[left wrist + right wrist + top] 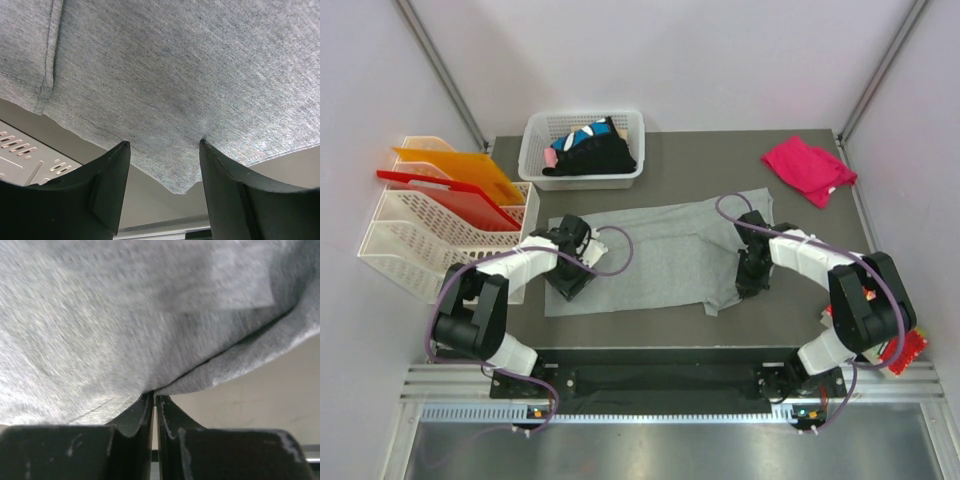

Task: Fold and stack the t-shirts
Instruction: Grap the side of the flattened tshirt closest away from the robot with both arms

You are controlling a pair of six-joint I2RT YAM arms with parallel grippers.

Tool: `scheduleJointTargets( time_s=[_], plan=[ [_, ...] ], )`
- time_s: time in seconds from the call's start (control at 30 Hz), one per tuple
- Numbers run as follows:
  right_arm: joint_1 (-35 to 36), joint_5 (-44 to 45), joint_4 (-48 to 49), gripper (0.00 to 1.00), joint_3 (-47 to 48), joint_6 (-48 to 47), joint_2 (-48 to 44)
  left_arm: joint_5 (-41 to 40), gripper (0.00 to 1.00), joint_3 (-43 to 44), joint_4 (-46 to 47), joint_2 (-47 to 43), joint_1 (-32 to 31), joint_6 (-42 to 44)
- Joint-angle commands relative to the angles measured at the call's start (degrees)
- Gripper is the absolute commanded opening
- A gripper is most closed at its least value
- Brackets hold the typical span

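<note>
Grey t-shirt (660, 255) lay spread flat across middle of surface (720, 170). Right pincer (154, 401) was down at shirt's right edge, fingers together, clamped on fold of grey cloth. Left pincer (162, 150) sat at near left corner, fingers apart, straddling hem, gripping nothing. Pink t-shirt (810, 168) lay crumpled at far right corner, well apart. Black t-shirts (595, 155) were bunched in white basket (532, 150) at far edge. File trays (410, 240) stood off left side.
</note>
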Motion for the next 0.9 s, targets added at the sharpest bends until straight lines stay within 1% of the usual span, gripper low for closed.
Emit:
scheduleJointTargets(
  time_s=[0.0,0.07,0.23,0.4,0.43,0.53,0.63,0.7,0.73,0.77,0.87],
  plan=[
    [0.59,2.82,-4.79,0.04,1.38,-0.7,-4.93,-0.77,0.63,-2.14,10.59,4.14,1.12,0.58],
    [0.5,3.79,-9.01,0.04,1.65,-0.79,-6.7,-0.77,0.63,-2.13,10.59,4.05,1.29,0.58],
    [-0.2,7.21,-19.2,0.05,2.26,0.0,-14.43,-0.77,0.63,-2.05,10.23,3.53,1.56,1.01],
    [-1.26,10.38,-27.72,0.12,2.44,2.01,-20.59,-0.94,0.63,-1.17,9.53,3.09,1.82,1.45],
    [-1.69,10.73,-28.35,0.13,2.44,2.19,-21.21,-0.94,0.63,-0.82,9.36,2.83,1.82,1.54],
    [-3.37,11.53,-29.42,0.21,1.56,2.2,-22.62,-0.86,0.63,-0.03,8.57,2.12,1.91,1.63],
    [-4.68,11.09,-29.06,0.22,1.73,2.28,-22.53,-1.29,0.63,0.33,7.78,1.07,1.82,2.07],
    [-4.95,9.25,-28.54,0.24,3.31,2.46,-21.74,-1.56,0.63,0.24,7.42,0.45,1.91,2.59],
    [-4.95,8.46,-28.01,0.27,3.75,2.63,-21.56,-1.73,0.63,0.15,7.16,-0.16,1.91,2.77],
    [-4.86,6.1,-27.49,0.35,4.19,2.81,-21.56,-1.82,0.63,0.06,7.16,-0.43,1.91,3.03],
    [-3.64,0.39,-24.15,0.46,3.76,3.86,-22.52,-2.17,0.63,-0.29,6.9,-1.04,2.08,3.39]
  ],
)
